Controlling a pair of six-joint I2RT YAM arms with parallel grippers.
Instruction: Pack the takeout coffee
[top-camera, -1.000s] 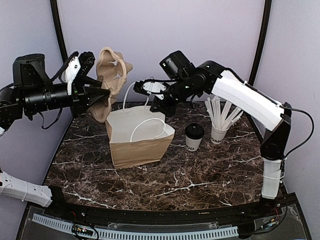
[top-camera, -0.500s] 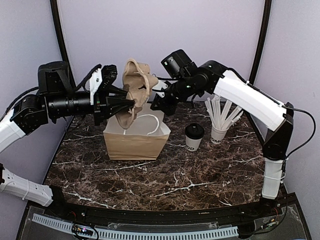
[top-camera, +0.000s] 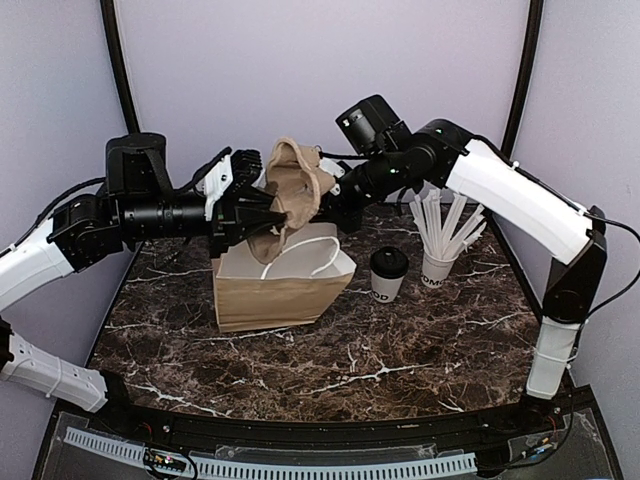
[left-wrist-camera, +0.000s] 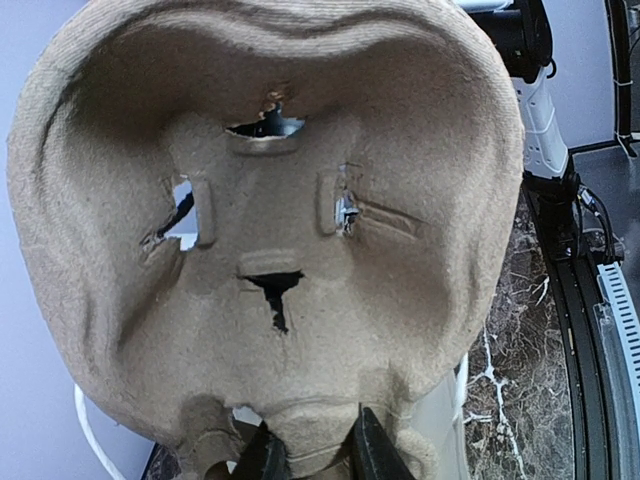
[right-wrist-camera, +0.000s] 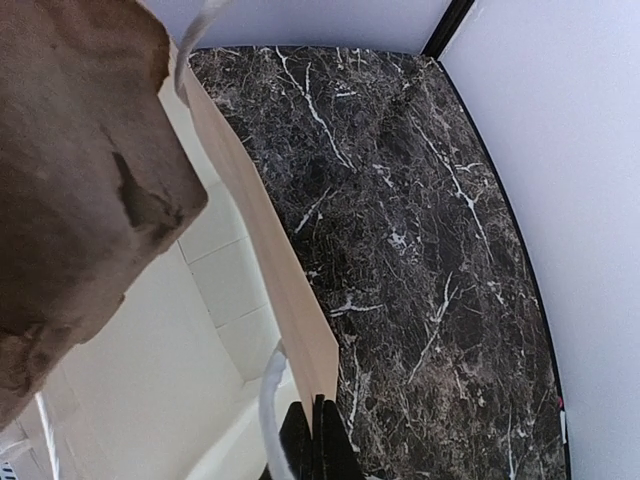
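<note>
Standing upright, the takeout coffee (top-camera: 387, 281) has its long axis vertical.

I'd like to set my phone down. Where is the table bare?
The marble table is bare along the whole near strip, in front of the paper bag and the takeout coffee. Crowded: the back, where the left gripper holds a pulp cup carrier over the bag, and by the straw cup.

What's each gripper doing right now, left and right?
Left gripper: closed on the bottom edge of the pulp cup carrier.
Right gripper: closed, pinching the rim of the paper bag.
</note>
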